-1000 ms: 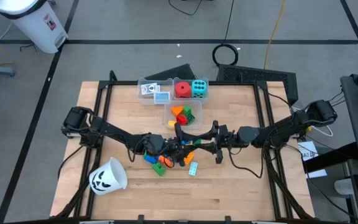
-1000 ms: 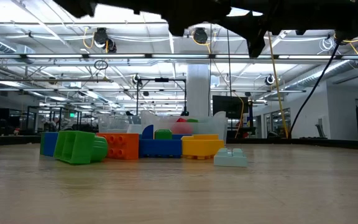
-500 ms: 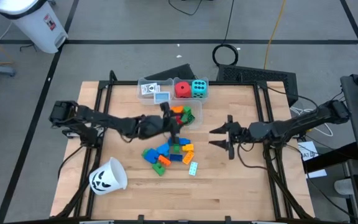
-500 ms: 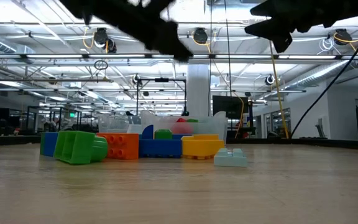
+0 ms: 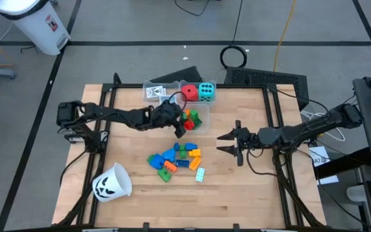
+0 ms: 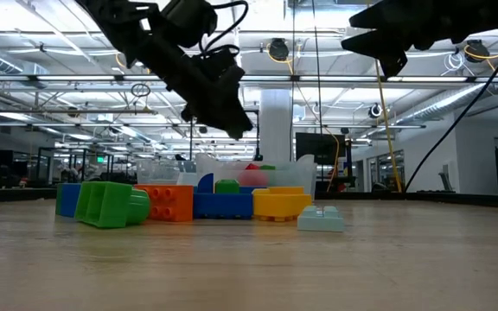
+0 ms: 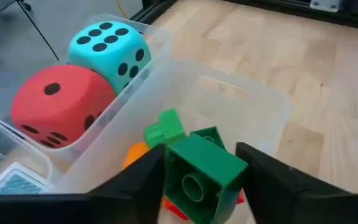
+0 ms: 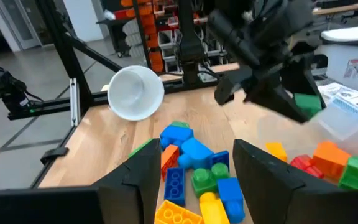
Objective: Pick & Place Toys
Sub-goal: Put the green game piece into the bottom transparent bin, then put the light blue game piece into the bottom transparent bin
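My left gripper (image 5: 180,126) is opening around a green block (image 7: 201,177) just above a clear bin (image 5: 201,122) that holds orange, red and green blocks. It also shows in the right wrist view, where the green block (image 8: 308,102) sits at its tip. A pile of blue, orange, yellow and green blocks (image 5: 176,161) lies on the table nearer the front. My right gripper (image 5: 227,143) is open and empty, above the table to the right of the pile. A red die (image 5: 189,93) and a cyan die (image 5: 206,91) sit in a bin behind. My left gripper has the green block between its two fingers. The fingers slant down from the table's left. The block is lifted clear over the bin's wall (image 7: 272,99), its hollow underside toward the wrist camera.
A white cup with a pumpkin face (image 5: 111,182) lies on its side at the front left. A clear bin with white cards (image 5: 160,93) stands beside the dice bin at the far edge. A pale block (image 5: 200,174) lies at the pile's right.
Both grippers were together high above the pile. My left gripper has come down and gone toward the far edge with the green block, now clear over the bin. My right gripper has drawn back toward the table's right edge and has since kept still.
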You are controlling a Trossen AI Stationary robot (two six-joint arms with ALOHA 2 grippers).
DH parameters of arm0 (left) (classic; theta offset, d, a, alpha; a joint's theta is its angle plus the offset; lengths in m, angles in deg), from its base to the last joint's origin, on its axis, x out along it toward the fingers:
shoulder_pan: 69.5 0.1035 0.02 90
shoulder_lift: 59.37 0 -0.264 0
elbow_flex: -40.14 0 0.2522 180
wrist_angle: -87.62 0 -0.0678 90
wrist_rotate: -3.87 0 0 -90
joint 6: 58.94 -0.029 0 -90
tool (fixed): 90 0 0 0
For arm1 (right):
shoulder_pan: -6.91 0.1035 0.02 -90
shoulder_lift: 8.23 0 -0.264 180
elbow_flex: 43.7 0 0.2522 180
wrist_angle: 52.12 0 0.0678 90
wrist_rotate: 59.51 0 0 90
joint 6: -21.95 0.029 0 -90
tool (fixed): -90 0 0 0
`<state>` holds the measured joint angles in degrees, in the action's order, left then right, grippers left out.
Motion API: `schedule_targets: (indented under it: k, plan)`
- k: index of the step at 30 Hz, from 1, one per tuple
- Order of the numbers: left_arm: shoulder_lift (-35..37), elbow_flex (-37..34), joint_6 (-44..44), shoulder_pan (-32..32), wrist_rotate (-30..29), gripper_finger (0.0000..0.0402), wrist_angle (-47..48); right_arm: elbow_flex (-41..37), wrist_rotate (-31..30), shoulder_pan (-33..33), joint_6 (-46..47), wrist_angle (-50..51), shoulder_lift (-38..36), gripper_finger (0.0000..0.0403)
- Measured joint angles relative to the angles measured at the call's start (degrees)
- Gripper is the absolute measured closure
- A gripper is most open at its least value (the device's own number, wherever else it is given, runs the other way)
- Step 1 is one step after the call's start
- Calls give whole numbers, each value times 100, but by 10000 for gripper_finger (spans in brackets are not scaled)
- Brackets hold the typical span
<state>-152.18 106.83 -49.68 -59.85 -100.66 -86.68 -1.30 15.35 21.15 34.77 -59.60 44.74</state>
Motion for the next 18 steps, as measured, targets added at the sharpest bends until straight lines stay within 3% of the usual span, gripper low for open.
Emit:
schedule_targets:
  k: [5, 9, 14, 18]
  plan:
    - [-47, 0, 58, 2, -26, 72, 17, 0, 1, 7, -2, -16, 82, 230]
    - [-36, 0, 203, -59, -30, 15, -3, 2, 40, 26, -22, -233, 405, 222]
    - [15, 4, 329, -154, 333, 25, -54, 2, 397, 296, -432, -1248, 1579, 196]
    - [32, 7, 335, -259, 650, 44, -77, 397, 1270, 371, -621, -1656, 2817, 176]
